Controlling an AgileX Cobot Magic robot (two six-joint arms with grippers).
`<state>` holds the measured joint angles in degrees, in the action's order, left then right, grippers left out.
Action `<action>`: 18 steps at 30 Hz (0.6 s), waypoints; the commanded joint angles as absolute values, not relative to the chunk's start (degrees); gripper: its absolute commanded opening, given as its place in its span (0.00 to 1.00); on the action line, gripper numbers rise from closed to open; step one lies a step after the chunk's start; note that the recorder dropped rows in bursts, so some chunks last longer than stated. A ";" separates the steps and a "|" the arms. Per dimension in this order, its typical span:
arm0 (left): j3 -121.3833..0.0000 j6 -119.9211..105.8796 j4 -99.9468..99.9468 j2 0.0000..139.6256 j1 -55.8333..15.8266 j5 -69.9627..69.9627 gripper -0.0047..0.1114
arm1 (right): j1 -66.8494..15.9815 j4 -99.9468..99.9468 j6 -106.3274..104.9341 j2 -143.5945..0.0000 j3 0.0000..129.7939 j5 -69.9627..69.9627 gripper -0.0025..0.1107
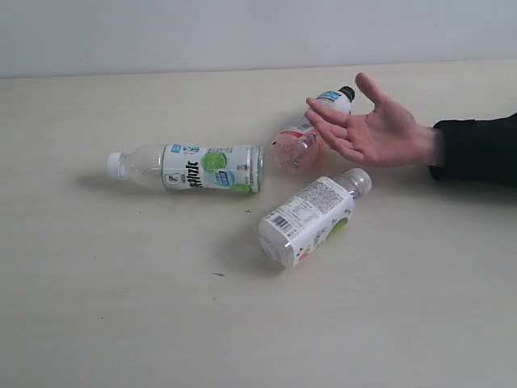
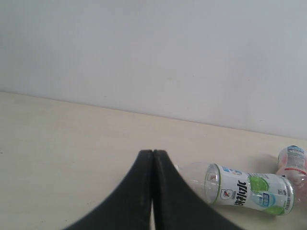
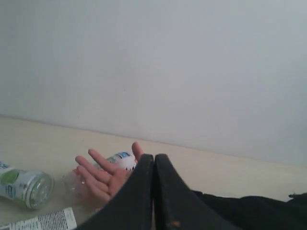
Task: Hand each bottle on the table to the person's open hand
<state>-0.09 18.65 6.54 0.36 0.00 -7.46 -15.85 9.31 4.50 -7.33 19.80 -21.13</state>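
Three bottles lie on their sides on the pale table (image 1: 121, 307). A white-capped one with a white and green label (image 1: 187, 167) (image 2: 242, 188) lies at centre left. Another white-capped bottle (image 1: 313, 214) lies in front of the person's open hand (image 1: 367, 129) (image 3: 103, 175), which hovers palm up from the right on a black sleeve. Behind the hand rests the black-capped pink-labelled bottle (image 1: 305, 133) (image 2: 293, 163) (image 3: 120, 160). Neither gripper shows in the exterior view. My left gripper (image 2: 153, 153) is shut and empty, high above the table. My right gripper (image 3: 154, 157) is shut and empty, short of the hand.
A plain pale wall (image 1: 242, 32) rises behind the table's far edge. The black sleeve (image 1: 477, 149) lies across the right side of the table. A few tiny dark specks (image 1: 218, 275) dot the surface near the bottles.
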 commanded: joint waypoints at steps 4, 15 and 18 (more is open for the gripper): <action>0.00 18.62 6.65 0.00 0.12 -7.18 0.04 | -15.69 9.15 6.03 -21.03 19.90 -23.70 0.02; 0.00 18.62 6.65 0.00 0.12 -7.18 0.04 | -25.30 7.42 2.41 -53.67 31.92 -40.50 0.02; 0.00 18.62 6.65 0.00 0.12 -7.18 0.04 | -29.05 6.04 -2.12 -64.85 38.32 -44.86 0.07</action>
